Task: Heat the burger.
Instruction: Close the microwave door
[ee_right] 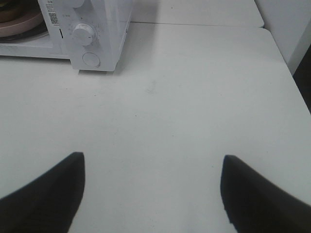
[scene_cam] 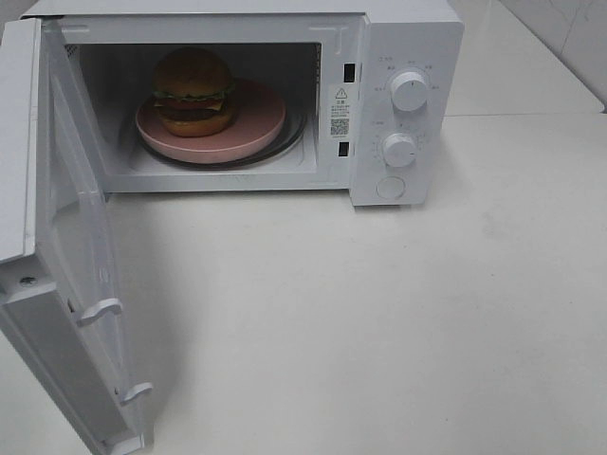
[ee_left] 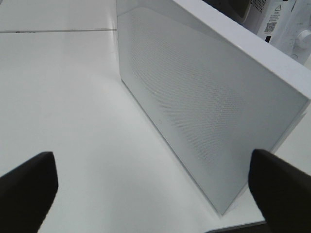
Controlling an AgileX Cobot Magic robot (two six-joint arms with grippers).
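The burger (scene_cam: 194,90) stands on a round pink plate (scene_cam: 256,128) inside the white microwave (scene_cam: 408,38), on the glass turntable. The microwave door (scene_cam: 81,256) is swung wide open to the left. Neither gripper shows in the exterior view. In the left wrist view my left gripper (ee_left: 150,187) is open and empty, close to the outer face of the open door (ee_left: 204,102). In the right wrist view my right gripper (ee_right: 153,191) is open and empty over the bare table, some way from the microwave's knob panel (ee_right: 85,36); the plate's edge (ee_right: 22,22) shows at the corner.
Two knobs (scene_cam: 410,90) and a round button (scene_cam: 390,187) sit on the microwave's right panel. The white table (scene_cam: 379,322) stretches in front and to the right. The table's right edge (ee_right: 284,63) shows in the right wrist view.
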